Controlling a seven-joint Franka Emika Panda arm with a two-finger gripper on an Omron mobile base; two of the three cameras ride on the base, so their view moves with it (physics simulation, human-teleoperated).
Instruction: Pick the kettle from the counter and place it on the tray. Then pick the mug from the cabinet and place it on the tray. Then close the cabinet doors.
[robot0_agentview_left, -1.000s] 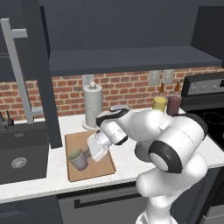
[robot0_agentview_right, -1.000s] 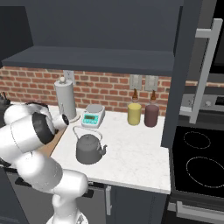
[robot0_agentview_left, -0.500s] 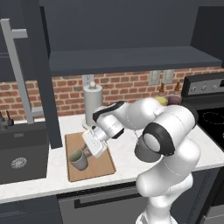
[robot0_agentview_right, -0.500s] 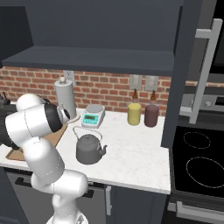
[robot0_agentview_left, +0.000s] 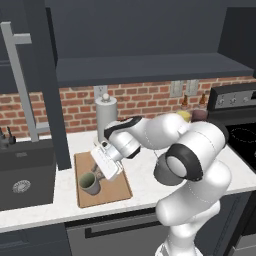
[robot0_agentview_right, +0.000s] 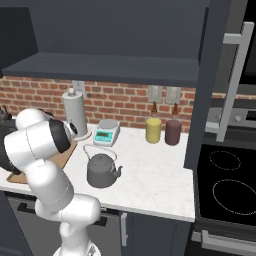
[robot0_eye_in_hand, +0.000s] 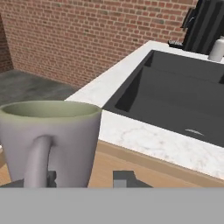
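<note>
The mug is seen tilted to the left on the tray, at its front-left part, handle toward the hand cam, greenish inside visible. In the hand view the mug sits just ahead of the gripper; its handle lies across the left dark tip, not betw. the two, so the pincer is judged partly parted and holding nothing. In the left base view the gripper is just beside the mug's rim, angled down.

The kettle is on the counter, well apart from the tray, to the right of it; it isn't on the board. So the mug step appears done, release apparently made, while the kettle step is judged not done. The cabinet doors stand open; the second panel is open at the right w/ its silver bar handle.

Next move, as judged: the hand is to be drawn back and up clear of the mug handle w/o tipping it, then the kettle's wire handle is to be reached; room beside the mug is needed on the tray.

Writing: none legible. The scale has a green display, digits too small to read. No brand is made out on the yellow canister or maroon canister.
</note>
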